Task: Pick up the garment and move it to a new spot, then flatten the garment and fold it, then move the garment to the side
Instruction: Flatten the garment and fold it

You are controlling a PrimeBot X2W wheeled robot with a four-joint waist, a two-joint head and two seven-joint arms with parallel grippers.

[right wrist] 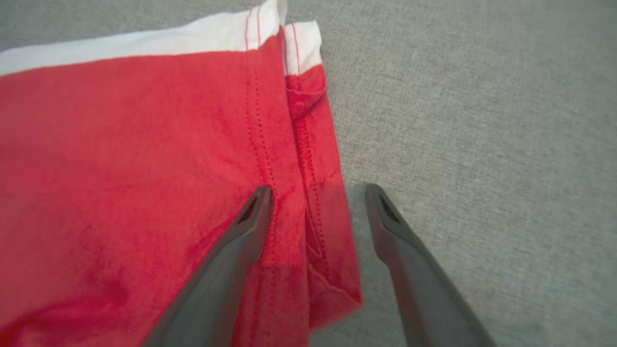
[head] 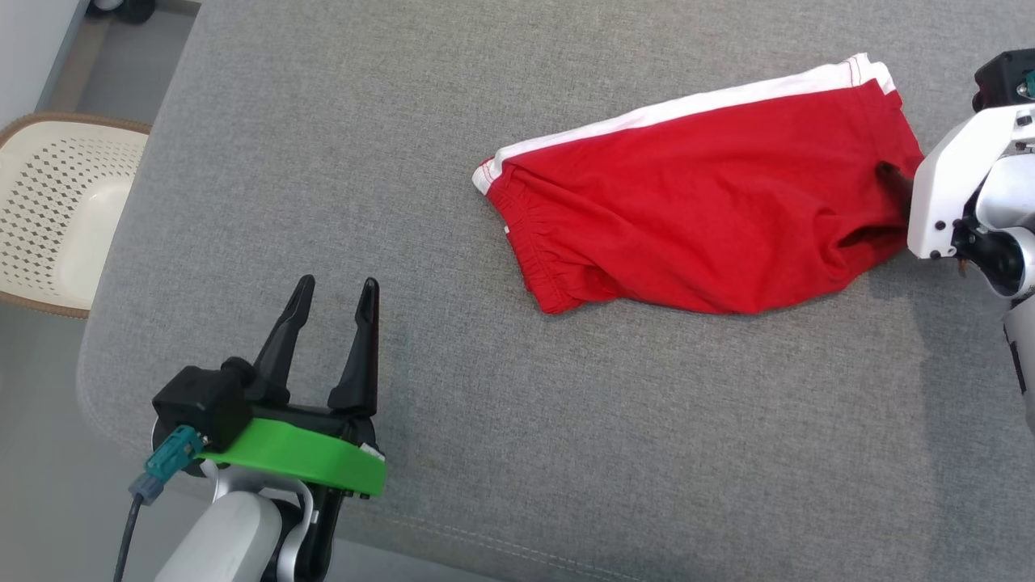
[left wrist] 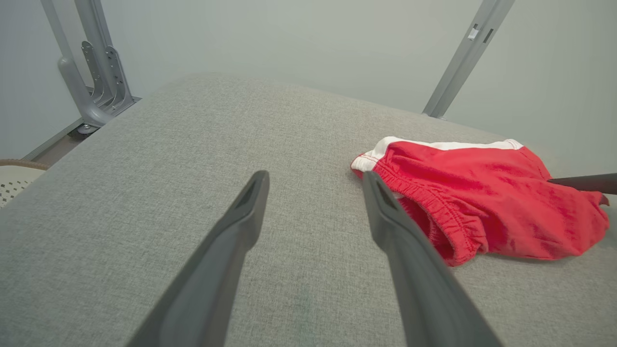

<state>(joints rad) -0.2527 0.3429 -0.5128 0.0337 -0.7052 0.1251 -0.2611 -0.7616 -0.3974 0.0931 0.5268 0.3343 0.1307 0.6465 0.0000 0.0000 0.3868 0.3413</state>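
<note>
Grey fabric of the bench (head: 517,453) runs under my left claw (head: 338,281), which hangs spread wide and empty, well apart from the work. Farther out the red garment (head: 695,218) lies rumpled, its white band along the far edge. My right claw (right wrist: 318,190) straddles its hem, spread open, one finger over cloth and one over the bench. I judge this to be the first pick-up. Next I should pinch that hem and lift.
</note>
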